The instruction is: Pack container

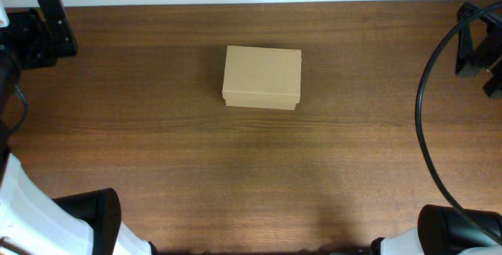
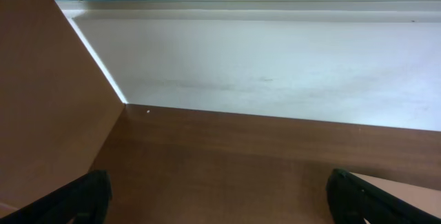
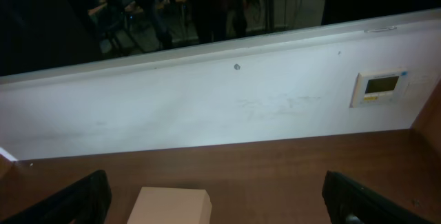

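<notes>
The container (image 1: 262, 76) is a small tan cardboard box with its flap lid shut, standing on the brown wooden table (image 1: 259, 176) a little behind centre. It also shows at the bottom of the right wrist view (image 3: 172, 207), between and beyond the fingers. A pale tan corner (image 2: 417, 193) at the lower right of the left wrist view may be the same box. My left gripper (image 1: 47, 26) (image 2: 220, 200) is open and empty at the far left back. My right gripper (image 1: 480, 47) (image 3: 217, 200) is open and empty at the far right back. No items for packing are in view.
A white wall (image 3: 207, 107) runs along the table's back edge, with a small thermostat panel (image 3: 379, 86) on it. A black cable (image 1: 423, 122) loops down the right side. The arm bases (image 1: 86, 224) sit at the front corners.
</notes>
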Action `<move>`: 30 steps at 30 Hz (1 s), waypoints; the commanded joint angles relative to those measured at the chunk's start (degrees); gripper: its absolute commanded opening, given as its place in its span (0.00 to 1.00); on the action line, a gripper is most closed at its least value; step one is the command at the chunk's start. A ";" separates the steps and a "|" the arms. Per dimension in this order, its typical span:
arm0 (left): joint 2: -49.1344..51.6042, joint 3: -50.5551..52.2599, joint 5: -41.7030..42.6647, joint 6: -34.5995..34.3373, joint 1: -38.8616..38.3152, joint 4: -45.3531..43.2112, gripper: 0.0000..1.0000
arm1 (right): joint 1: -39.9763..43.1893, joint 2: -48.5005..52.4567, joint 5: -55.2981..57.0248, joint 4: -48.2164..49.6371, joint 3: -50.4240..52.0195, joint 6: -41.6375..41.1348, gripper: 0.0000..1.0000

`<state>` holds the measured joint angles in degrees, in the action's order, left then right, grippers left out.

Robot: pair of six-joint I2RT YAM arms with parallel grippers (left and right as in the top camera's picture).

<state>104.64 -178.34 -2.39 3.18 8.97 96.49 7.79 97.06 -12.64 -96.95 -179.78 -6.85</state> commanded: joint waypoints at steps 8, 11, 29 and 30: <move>0.44 0.24 0.00 -0.96 0.20 0.15 1.00 | -0.26 -0.04 0.92 -0.35 0.00 0.24 1.00; 0.44 0.24 0.00 -0.96 0.20 0.15 1.00 | -0.26 -0.04 0.92 -0.35 0.00 0.22 0.99; 0.44 0.24 0.00 -0.96 0.20 0.15 1.00 | -0.26 -0.90 0.90 -0.35 1.01 0.26 0.99; 0.44 0.24 0.00 -0.96 0.20 0.15 1.00 | -0.26 -1.68 0.90 -0.35 2.75 0.24 0.99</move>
<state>104.64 -178.34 -2.39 2.98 8.97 96.49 7.79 96.99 -12.64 -96.95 -179.59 -6.87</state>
